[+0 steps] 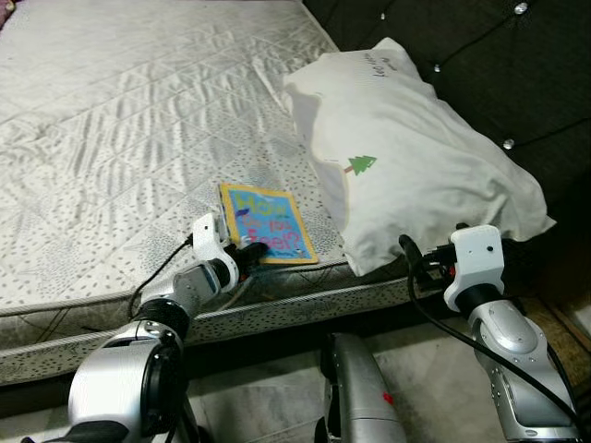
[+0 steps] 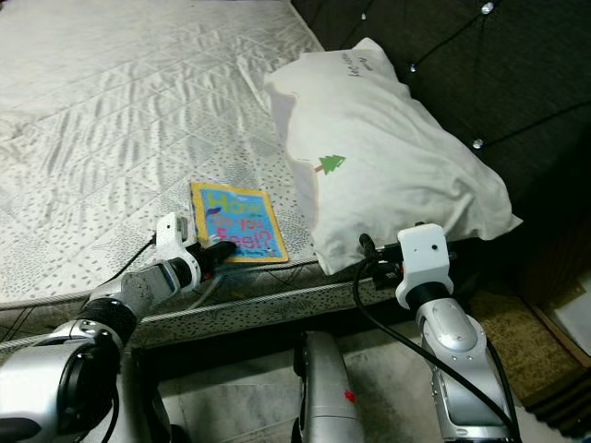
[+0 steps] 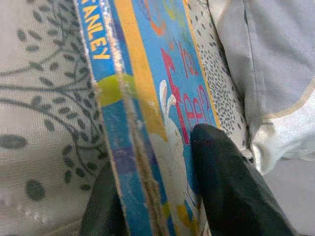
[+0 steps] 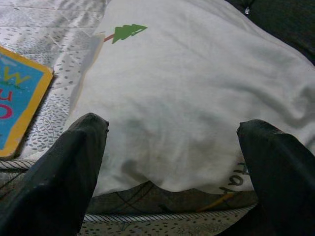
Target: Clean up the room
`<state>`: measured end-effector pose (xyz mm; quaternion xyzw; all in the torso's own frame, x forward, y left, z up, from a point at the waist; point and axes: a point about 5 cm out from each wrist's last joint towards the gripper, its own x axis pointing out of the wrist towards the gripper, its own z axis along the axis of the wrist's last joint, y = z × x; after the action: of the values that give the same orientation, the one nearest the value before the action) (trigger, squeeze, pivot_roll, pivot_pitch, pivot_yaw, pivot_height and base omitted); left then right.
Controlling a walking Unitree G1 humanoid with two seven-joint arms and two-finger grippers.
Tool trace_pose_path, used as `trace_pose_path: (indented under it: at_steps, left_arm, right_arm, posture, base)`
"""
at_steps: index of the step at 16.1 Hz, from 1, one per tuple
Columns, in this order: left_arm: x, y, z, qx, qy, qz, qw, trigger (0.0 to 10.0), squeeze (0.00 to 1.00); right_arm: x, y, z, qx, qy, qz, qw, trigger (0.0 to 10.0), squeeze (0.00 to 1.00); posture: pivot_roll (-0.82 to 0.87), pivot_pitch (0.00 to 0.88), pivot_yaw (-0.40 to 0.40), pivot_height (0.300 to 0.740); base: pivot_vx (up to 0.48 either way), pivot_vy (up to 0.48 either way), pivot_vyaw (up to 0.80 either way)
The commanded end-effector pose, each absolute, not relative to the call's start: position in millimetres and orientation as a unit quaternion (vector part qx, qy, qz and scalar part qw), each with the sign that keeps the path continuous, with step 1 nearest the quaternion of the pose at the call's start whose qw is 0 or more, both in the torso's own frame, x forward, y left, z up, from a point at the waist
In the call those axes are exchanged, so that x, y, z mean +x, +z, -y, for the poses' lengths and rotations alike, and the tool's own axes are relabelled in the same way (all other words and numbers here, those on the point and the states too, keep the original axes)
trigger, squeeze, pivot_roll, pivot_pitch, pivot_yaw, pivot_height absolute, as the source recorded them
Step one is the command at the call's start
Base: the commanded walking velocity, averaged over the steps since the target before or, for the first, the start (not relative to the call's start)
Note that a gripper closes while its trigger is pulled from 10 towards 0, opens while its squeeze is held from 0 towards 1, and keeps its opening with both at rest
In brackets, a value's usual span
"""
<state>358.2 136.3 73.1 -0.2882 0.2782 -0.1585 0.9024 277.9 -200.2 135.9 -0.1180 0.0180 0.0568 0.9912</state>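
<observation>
— Silver arms fill the near edge, both reaching at the mattress. What's the left gripper doing?

— Its two black fingers are clamped on the near edge of the picture book, one on the blue cover, one under it by the spine.

— And where does the book lie?

— Flat on the bed, close to the near edge, around six o'clock on the mattress. From the book, the white pillow sits at about two o'clock, just beside it.

— Will it lift easily?

— I'd judge so. Thin, light, board-stiff, though the spine looks frayed and the cover glossy, so it may slip or sag if held by one corner. A bite deeper along the spine edge seems safest.

— The right gripper?

— Fingers spread wide, empty, hovering at the pillow's near end. That pillow is soft and bulky; it would want a pinch of fabric at a corner.
</observation>
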Motion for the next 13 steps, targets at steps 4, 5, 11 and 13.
trace_pose_path:
  at_steps: [4, 5, 11, 13]
  left_arm:
    - [357.7, 70.7, -163.6, -0.240, -0.114, -0.291, 0.919, 10.0, 1.00]
    - [357.9, 71.1, -165.8, -0.239, -0.111, -0.291, 0.920, 10.0, 1.00]
    - [358.2, 75.0, -197.8, -0.174, -0.063, -0.287, 0.940, 10.0, 1.00]
    - [354.1, 68.9, -198.7, -0.129, -0.074, -0.307, 0.940, 10.0, 1.00]
  right_arm:
    - [278.2, 142.8, 201.2, -0.124, 0.053, -0.007, 0.991, 10.0, 0.00]
    - [278.4, 142.9, 201.1, -0.124, 0.053, -0.006, 0.991, 10.0, 0.00]
    - [281.3, 143.6, 200.2, -0.125, 0.056, -0.003, 0.991, 10.0, 0.00]
    - [282.4, 144.0, 199.1, -0.125, 0.060, -0.003, 0.990, 10.0, 0.00]
  posture:
    - [-0.33, 0.077, -0.115, 0.509]
    - [-0.33, 0.077, -0.115, 0.509]
    - [-0.33, 0.064, -0.116, 0.509]
    - [-0.33, 0.063, -0.117, 0.509]
  base:
    - [0.000, 0.000, 0.00]
    - [0.000, 0.000, 0.00]
    - [0.000, 0.000, 0.00]
    - [0.000, 0.000, 0.00]
